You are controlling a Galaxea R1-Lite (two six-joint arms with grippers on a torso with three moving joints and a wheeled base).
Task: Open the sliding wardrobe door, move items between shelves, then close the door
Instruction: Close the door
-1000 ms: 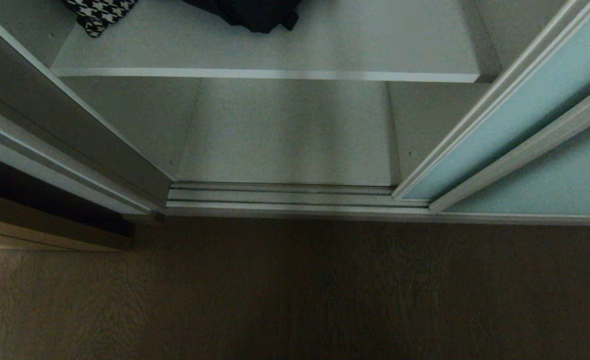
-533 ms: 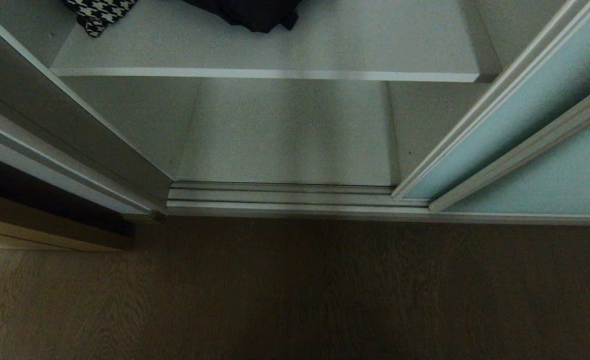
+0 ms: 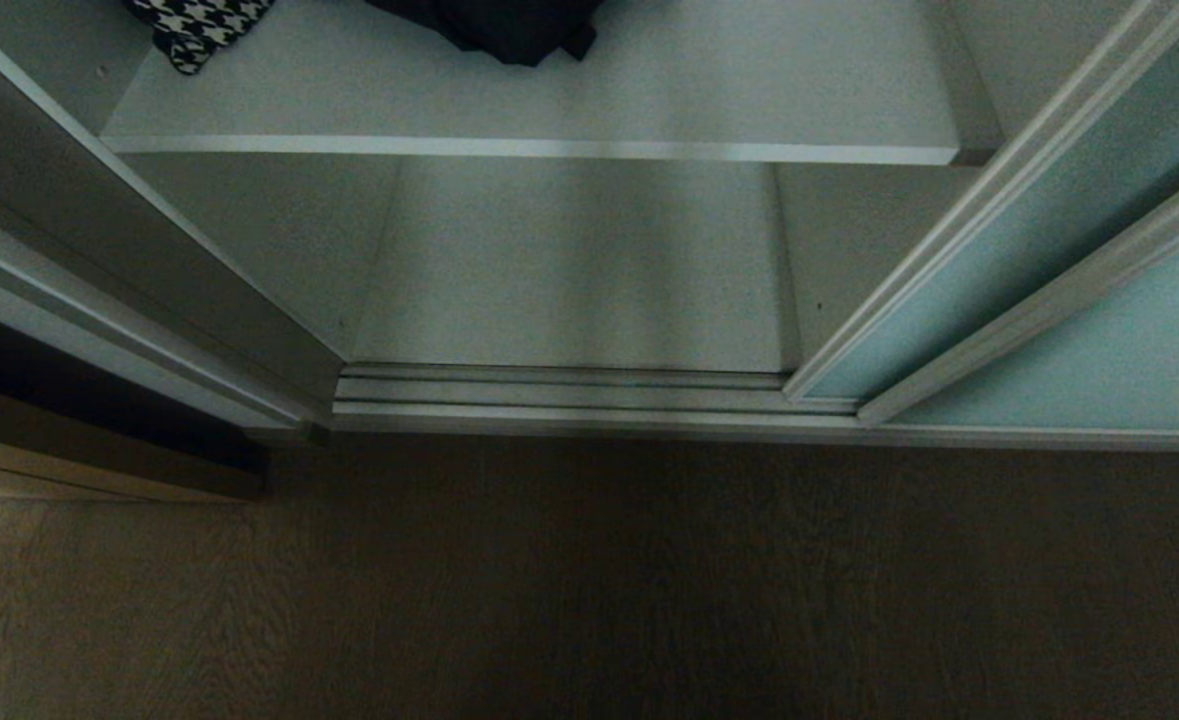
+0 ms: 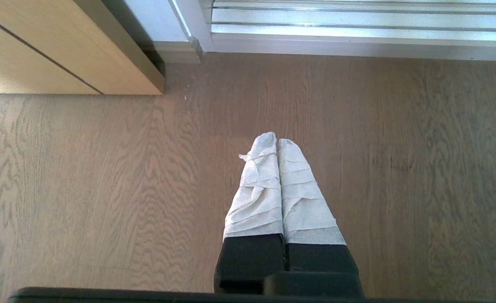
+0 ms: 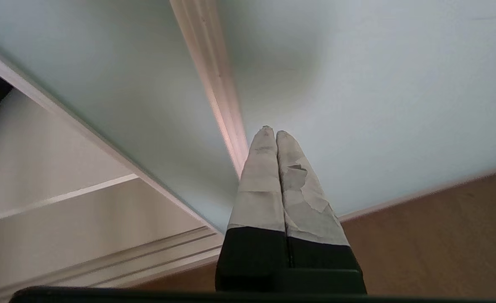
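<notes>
While the sliding wardrobe door [image 3: 1039, 250] stands open, both clenched end effectors, left [image 4: 277, 143] and right [image 5: 271, 132], grasp nothing; black clothes [image 3: 499, 30], seemingly, lie on a shelf [image 3: 549, 100] above the wood floor [image 3: 589, 580].

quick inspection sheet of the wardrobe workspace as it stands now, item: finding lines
surface: pale grey shelf above a bare lower board; brown wood-grain floor in front
job's things: sliding wardrobe door pushed to the right, opening uncovered; black garment at the back of the shelf
clutter: houndstooth cloth at the shelf's left end
grippers: left gripper shut, empty, hanging over the floor; right gripper shut, empty, tips close to the door's frosted glass and silver frame strip, contact not clear
cables: nothing seen
surroundings: beige wooden cabinet left of the wardrobe; floor track along the opening
</notes>
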